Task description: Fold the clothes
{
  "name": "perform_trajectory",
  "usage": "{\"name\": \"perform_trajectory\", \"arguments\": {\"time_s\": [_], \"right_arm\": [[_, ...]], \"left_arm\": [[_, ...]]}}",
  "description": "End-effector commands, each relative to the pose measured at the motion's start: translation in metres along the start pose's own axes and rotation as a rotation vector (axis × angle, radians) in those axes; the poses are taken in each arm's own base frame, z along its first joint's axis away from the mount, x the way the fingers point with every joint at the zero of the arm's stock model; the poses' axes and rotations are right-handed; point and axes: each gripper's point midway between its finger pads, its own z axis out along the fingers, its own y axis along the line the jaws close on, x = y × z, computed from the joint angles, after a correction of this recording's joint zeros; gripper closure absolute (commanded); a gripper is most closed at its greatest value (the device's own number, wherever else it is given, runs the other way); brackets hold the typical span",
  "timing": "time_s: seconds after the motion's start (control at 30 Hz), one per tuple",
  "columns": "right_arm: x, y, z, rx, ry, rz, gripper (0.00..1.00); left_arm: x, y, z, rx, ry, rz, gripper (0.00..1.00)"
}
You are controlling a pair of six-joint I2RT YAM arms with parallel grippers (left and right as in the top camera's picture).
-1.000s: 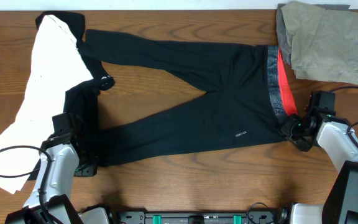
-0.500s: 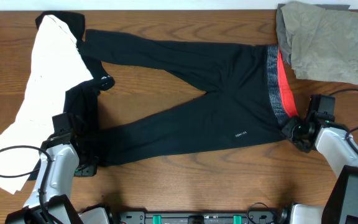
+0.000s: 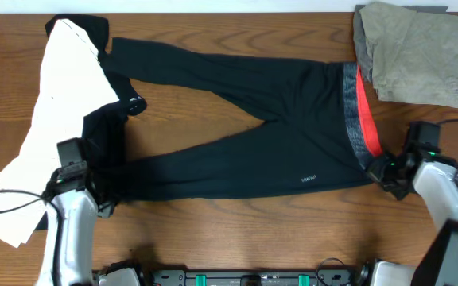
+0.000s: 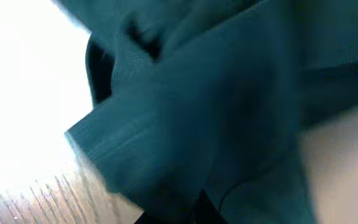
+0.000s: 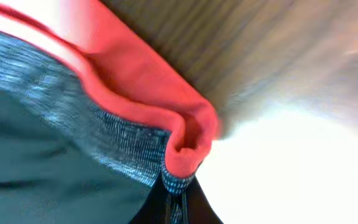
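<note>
I had the left fingers pinching the leggings by one leg, the right fingers pinching their waistband, nothing folded yet.

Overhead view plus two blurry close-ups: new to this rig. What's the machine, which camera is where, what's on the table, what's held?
Two robot arms sit at the near edge of a wooden table, each ending in a two-finger gripper. The wide picture is from a fixed camera overhead; the two blurry ones are from cameras on each wrist. On the table: black leggings spread flat, a white garment on the left, a khaki piece at top right. The right gripper pinches the leggings' grey and red-orange waistband; the left gripper appears to clamp a leg end.
</note>
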Motion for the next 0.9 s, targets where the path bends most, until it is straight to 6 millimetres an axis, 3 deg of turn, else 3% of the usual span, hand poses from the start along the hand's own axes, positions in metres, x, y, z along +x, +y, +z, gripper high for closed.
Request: {"name": "perform_trajectory", "arguments": {"time_s": [0.0,0.23,0.5,0.7,0.87], "right_arm": [[-0.026,0.003,-0.040,-0.035,-0.110,-0.011,0.99],[-0.026,-0.015,-0.085,-0.034,-0.157,0.025,0.99],[-0.007,-0.039,-0.104,0.004,-0.123,0.028,0.99],[-0.010,-0.039,-0.107,-0.007,-0.140,0.017,0.99],[-0.021,-0.029,-0.103,-0.048,-0.163,0.008,0.99]], "left_arm": [[-0.016,-0.014,-0.033,0.082,-0.094,0.090,0.94],[-0.021,-0.018,-0.087,0.212,-0.198,0.160,0.94],[-0.022,-0.016,-0.144,0.306,-0.277,0.190,0.94],[-0.035,-0.035,-0.163,0.376,-0.331,0.183,0.94],[-0.046,-0.054,-0.152,0.380,-0.329,0.184,0.94]]}}
